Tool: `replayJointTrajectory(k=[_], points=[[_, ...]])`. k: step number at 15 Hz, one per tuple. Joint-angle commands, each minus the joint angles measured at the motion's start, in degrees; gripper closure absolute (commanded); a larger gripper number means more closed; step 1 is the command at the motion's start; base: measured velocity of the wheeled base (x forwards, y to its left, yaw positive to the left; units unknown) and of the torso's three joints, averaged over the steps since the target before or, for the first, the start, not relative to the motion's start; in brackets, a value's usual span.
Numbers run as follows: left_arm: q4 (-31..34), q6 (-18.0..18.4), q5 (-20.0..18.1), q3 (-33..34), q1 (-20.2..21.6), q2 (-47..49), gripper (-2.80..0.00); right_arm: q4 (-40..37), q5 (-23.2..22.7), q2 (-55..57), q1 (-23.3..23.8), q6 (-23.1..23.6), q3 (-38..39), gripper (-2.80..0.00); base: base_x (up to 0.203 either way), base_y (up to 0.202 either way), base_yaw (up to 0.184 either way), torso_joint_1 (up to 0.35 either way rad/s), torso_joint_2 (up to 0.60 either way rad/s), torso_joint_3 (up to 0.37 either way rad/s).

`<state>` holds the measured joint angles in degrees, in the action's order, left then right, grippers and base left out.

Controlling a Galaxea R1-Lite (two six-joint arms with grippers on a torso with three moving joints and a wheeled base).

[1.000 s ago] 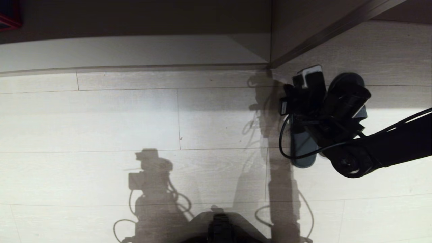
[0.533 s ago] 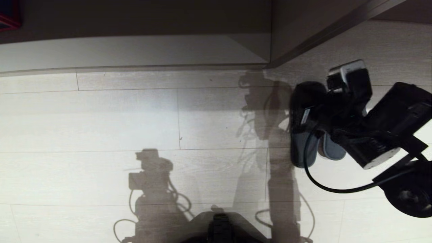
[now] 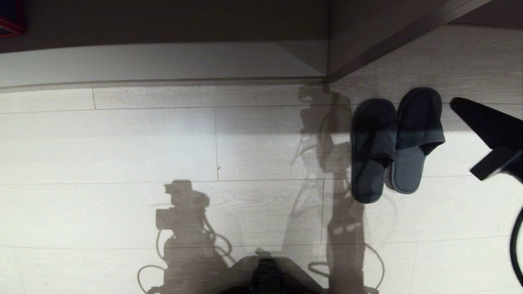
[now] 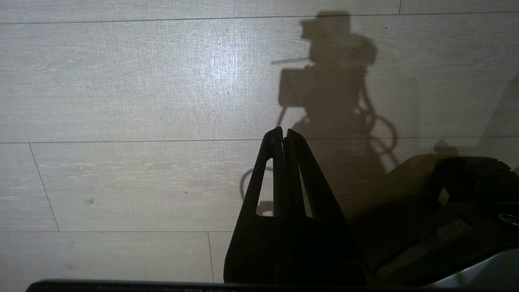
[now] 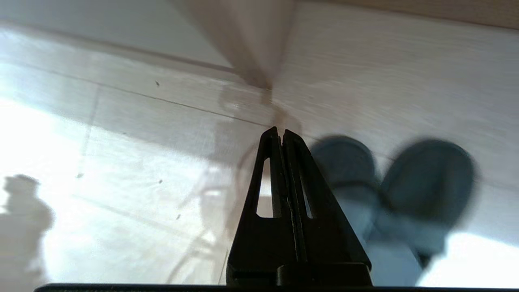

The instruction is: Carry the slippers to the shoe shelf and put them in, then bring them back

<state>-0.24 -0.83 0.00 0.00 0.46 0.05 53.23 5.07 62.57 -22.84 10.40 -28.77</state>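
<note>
The right pincer [image 5: 282,134], pressed together and empty, had pulled away from the slippers [image 3: 394,143]. They lay side by side on the floor [image 3: 163,143], apparently set down.

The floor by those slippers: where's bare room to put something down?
Bare boards stretch wide left of the slippers, bordered behind by the shoe shelf base. Nearer the robot, boards are bare too. It is tight on the slippers' right, where the right gripper hangs, shut.

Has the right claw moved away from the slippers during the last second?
Yes. The right claw, shut and empty, has withdrawn to the head view's right edge, clear of the slippers, which lie where they were on the floor.
</note>
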Motion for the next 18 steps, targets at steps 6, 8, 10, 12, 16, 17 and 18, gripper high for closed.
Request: replayJointTrajectory(k=[6, 8, 10, 12, 16, 17, 18], points=[[-0.11, 0.22, 0.0, 0.0, 0.06, 0.04, 0.0, -20.01, -4.66, -39.52, 18.46, -6.26, 9.85, 0.0, 0.0, 0.0, 0.0, 0.0, 0.0, 0.0], [-0.11, 0.07, 0.04, 0.0, 0.04, 0.02, 0.0, -23.94, -7.67, -46.13, 21.38, -7.0, 13.44, 0.0, 0.0, 0.0, 0.0, 0.0, 0.0, 0.0], [-0.11, -0.05, 0.0, 0.0, 0.0, -0.05, 0.0, -28.43, -9.23, -51.45, 22.18, -7.57, 17.65, 0.0, 0.0, 0.0, 0.0, 0.0, 0.0, 0.0], [-0.04, -0.13, 0.0, 0.0, 0.04, 0.04, 0.0, -36.05, -9.4, -57.51, 22.35, -7.69, 21.08, 0.0, 0.0, 0.0, 0.0, 0.0, 0.0, 0.0], [-0.11, -0.14, 0.0, 0.0, 0.05, 0.04, 0.0, -45.67, -8.08, -62.53, 22.57, -6.63, 28.64, 0.0, 0.0, 0.0, 0.0, 0.0, 0.0, 0.0], [-0.11, -0.14, 0.0, 0.0, -0.01, 0.04, 0.0, -47.71, -7.84, -62.48, 22.58, -6.42, 28.77, 0.0, 0.0, 0.0, 0.0, 0.0, 0.0, 0.0], [-0.07, -0.14, 0.0, 0.0, 0.06, 0.04, 0.0, -48.77, -6.6, -62.48, 22.58, -6.36, 28.73, 0.0, 0.0, 0.0, 0.0, 0.0, 0.0, 0.0]])
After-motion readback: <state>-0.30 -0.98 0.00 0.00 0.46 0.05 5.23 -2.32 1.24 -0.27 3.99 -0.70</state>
